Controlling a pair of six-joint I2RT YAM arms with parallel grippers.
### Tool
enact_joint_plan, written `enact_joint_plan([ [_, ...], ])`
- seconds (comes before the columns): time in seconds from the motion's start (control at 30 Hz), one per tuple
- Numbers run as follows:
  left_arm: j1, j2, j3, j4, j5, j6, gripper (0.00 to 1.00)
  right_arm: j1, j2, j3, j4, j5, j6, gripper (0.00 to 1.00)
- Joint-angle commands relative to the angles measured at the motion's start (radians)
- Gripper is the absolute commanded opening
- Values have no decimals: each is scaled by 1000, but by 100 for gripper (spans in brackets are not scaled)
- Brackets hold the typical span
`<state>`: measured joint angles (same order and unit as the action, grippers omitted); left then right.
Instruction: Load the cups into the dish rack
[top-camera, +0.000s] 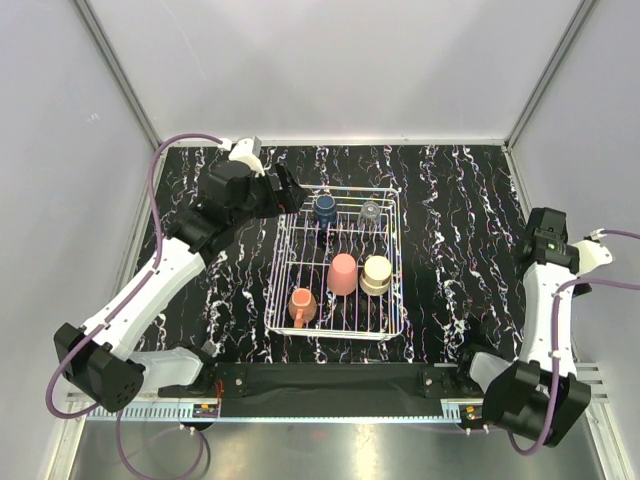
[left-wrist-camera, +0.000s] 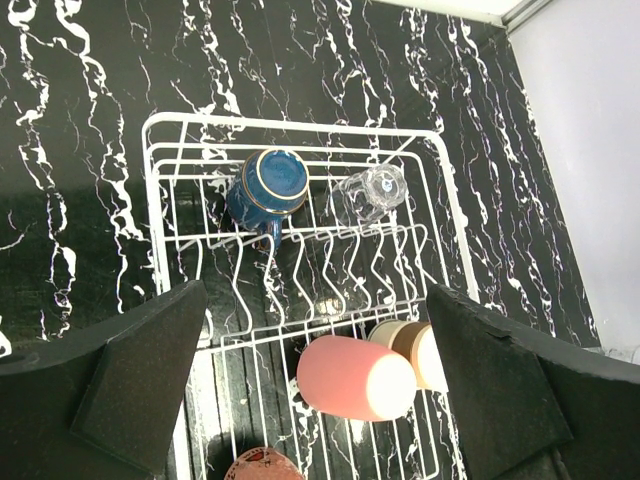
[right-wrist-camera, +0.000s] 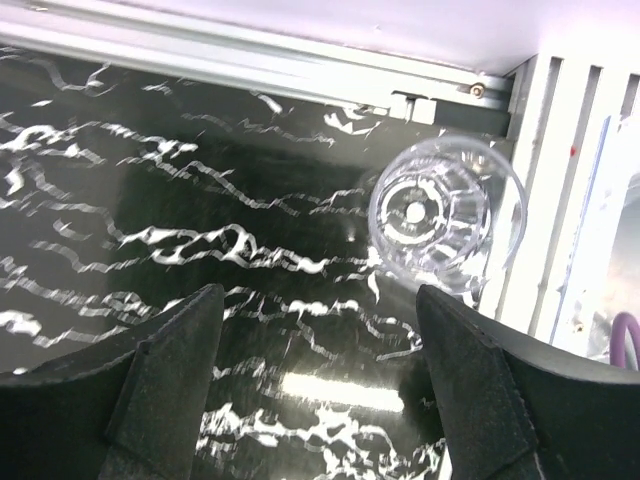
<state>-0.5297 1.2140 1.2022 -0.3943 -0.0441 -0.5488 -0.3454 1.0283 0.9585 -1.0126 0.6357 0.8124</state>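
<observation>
The white wire dish rack (top-camera: 276, 270) stands mid-table. Inside it are a dark blue cup (top-camera: 325, 208), a clear glass (top-camera: 370, 212), a pink tumbler (top-camera: 343, 273), a cream cup (top-camera: 377, 274) and an orange mug (top-camera: 302, 304). My left gripper (top-camera: 293, 190) hovers open over the rack's far-left corner. In its wrist view the left gripper (left-wrist-camera: 315, 300) frames the pink tumbler (left-wrist-camera: 355, 377) far below, holding nothing. My right gripper (right-wrist-camera: 318, 300) is open over bare table. A second clear glass (right-wrist-camera: 447, 215) stands upright just beyond its right fingertip (right-wrist-camera: 440, 310), outside the jaws.
An aluminium rail (right-wrist-camera: 250, 65) and a white slotted panel (right-wrist-camera: 565, 200) border the table right behind the clear glass. White enclosure walls surround the marbled black table (top-camera: 450, 230). A black bar (top-camera: 330, 378) runs between the arm bases along the near edge.
</observation>
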Motion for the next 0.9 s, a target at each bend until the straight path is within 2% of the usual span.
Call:
enact_joint_plan([
  [0.0,5,12,28,46,30,4,99,-52,42,-26,81,-8,-67,85],
  [0.13,5,13,27,49,38,1,99,-81,50,-67,126,-17,-55,85],
  [0.2,5,15,28,48,38,0,99,-87,52,-95,150,-24,-38,94],
  [0.27,5,16,31,49,38,0,99,-93,70,-106,157,-24,-15,95],
  [0.3,5,15,31,48,38,0,99,-93,78,-109,149,-10,1,99],
  [0.43,5,10,30,52,38,1,99,-110,111,-113,140,-1,54,99],
  [0.67,5,19,31,54,75,-7,99,-199,125,-164,241,-106,5,93],
  [0.8,5,21,31,54,82,-10,99,-199,148,-172,247,-105,11,88],
  [0.87,7,21,30,54,81,-10,99,-199,156,-178,250,-102,19,78],
])
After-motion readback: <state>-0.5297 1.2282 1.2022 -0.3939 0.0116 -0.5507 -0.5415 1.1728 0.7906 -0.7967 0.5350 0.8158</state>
